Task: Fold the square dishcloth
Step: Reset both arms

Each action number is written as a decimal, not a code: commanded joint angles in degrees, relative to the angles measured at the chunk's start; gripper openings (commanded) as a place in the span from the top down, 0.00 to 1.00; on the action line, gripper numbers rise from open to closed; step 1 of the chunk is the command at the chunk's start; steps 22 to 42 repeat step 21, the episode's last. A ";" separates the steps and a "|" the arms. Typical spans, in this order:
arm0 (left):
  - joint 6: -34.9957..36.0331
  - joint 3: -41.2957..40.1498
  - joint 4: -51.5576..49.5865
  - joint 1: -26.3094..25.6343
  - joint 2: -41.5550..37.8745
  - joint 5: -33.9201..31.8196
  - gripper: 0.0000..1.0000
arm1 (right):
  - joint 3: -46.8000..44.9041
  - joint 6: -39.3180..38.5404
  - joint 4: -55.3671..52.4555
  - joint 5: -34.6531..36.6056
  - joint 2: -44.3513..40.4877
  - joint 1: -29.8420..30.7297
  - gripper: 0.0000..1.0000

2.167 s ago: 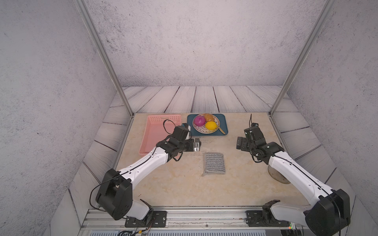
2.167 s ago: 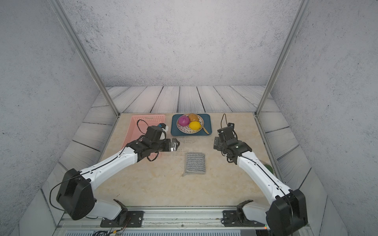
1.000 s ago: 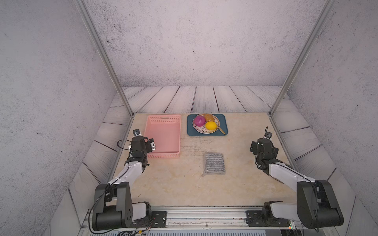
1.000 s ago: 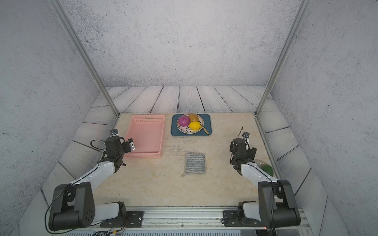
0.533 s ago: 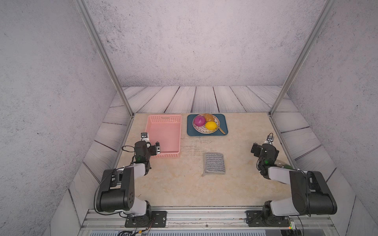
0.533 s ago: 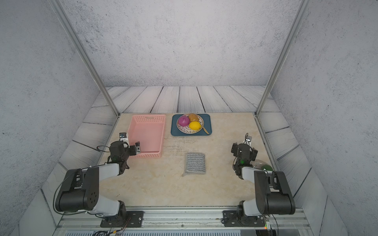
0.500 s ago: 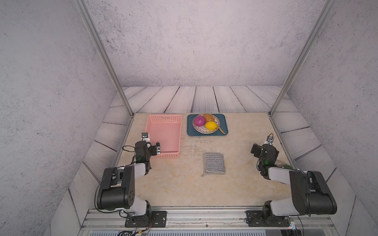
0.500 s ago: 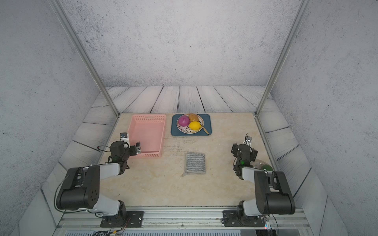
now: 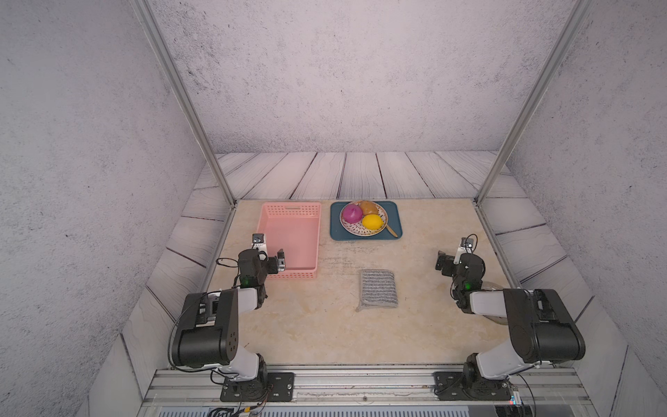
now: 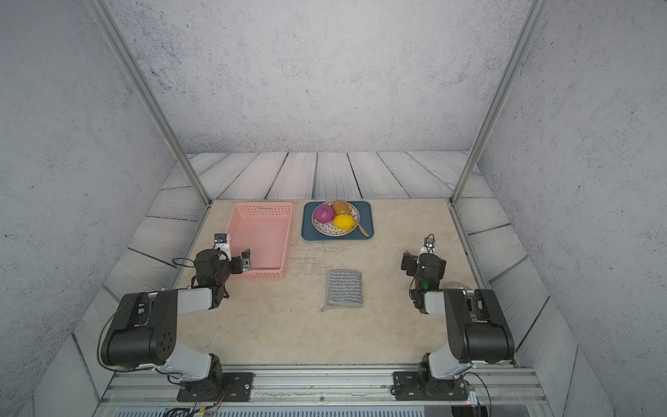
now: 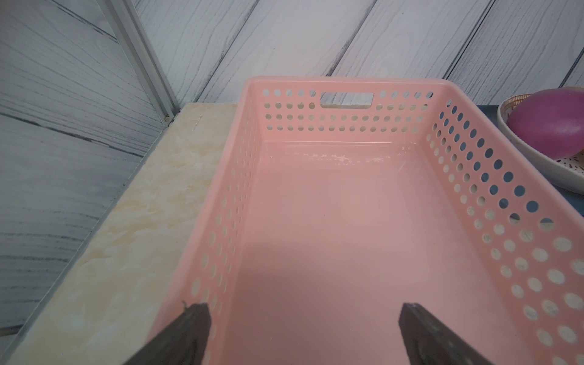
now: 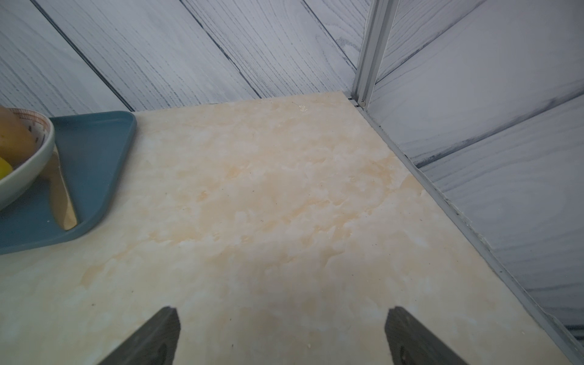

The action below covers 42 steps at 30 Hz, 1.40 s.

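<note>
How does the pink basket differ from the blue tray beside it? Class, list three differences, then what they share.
The pink basket has tall walls full of holes; the blue tray has a low solid rim. The basket holds nothing; the tray carries a plate of fruit and a spoon. The basket is longer than the tray. Both are rounded rectangles at the far edge of the table.

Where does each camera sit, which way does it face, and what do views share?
Top views: high behind the bases, looking down at table and square dishcloth; left arm, right arm show.
Left wrist: on left arm, facing into pink basket; open left claw shows.
Right wrist: on right arm, facing table and blue tray; open right claw shows.
Shared: pink basket, top views and left wrist; blue tray, top views and right wrist.
</note>
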 commanded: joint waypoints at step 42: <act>0.62 -0.53 0.92 -0.06 0.27 0.53 0.00 | 0.82 -0.79 -1.95 -0.83 -0.73 0.03 0.01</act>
